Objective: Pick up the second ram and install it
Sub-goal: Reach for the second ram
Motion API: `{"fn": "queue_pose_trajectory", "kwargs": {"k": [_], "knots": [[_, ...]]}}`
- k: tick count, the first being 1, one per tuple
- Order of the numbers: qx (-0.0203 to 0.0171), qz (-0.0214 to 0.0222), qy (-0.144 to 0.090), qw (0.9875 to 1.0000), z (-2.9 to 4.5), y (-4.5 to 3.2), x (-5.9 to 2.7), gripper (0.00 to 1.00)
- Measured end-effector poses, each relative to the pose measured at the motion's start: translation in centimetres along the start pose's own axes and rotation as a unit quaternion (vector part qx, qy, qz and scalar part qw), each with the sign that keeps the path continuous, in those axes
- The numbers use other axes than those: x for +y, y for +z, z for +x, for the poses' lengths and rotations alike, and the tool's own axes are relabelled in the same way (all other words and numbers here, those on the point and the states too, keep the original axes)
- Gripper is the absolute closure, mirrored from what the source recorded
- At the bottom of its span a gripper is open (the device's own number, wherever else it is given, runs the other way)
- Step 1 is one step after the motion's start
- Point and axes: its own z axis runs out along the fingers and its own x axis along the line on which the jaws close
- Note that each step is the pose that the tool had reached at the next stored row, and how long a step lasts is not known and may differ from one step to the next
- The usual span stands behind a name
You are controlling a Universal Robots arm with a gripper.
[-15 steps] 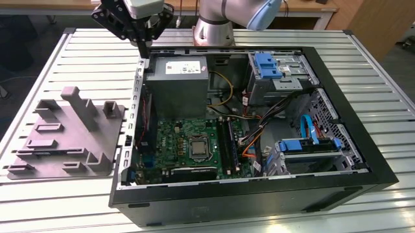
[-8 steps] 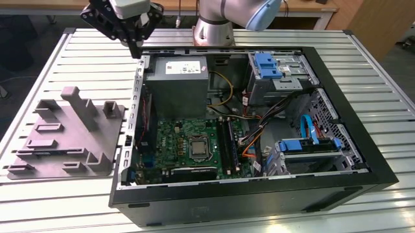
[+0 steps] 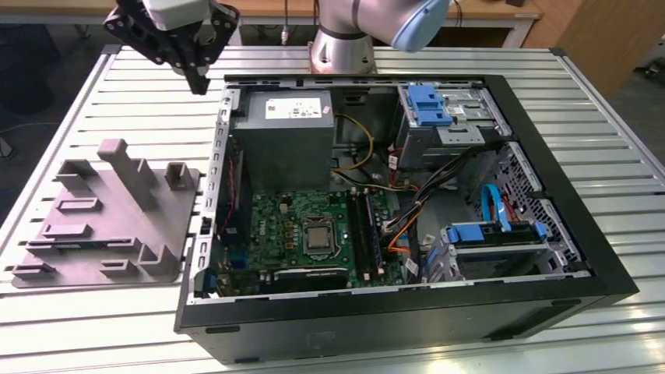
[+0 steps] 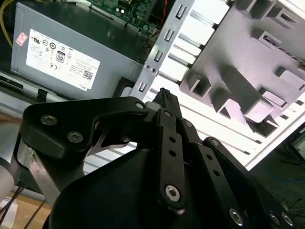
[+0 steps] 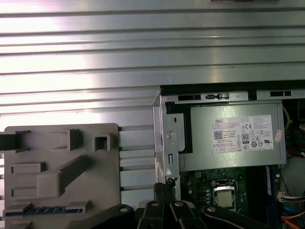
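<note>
Look at the second ram (image 5: 47,209) in the first wrist view: a thin bluish strip, set on its long edge in a slot of the grey holder (image 5: 47,143). Level in the slot, not tipped up at either end. Long way running across the holder, with one end aimed at the side wall of the open computer case (image 3: 569,210) and the other end aimed away from it. Crosswise to the long black slots on the green board (image 3: 301,234) inside the case. Tucked toward the end of the holder that is nearest the front in the exterior view. Holder and case side by side on the slatted metal counter (image 3: 83,327).

Now the jaws. Pinched together into one dark tip in both wrist views. Holding nothing and touching nothing. Hanging from the arm (image 3: 348,39), up in the air over the counter. Just outside the far corner of the case on the exterior view's left, close to the grey power box (image 3: 283,132). Well apart from the second ram, across most of the holder from it.
</note>
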Motion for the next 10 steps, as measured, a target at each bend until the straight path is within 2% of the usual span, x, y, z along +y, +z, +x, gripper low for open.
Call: {"fn": "queue_pose_trajectory", "kwargs": {"k": [10], "knots": [[-0.002,-0.0001,0.0,1.0,3.06,-0.15,-0.23,0.9]]}}
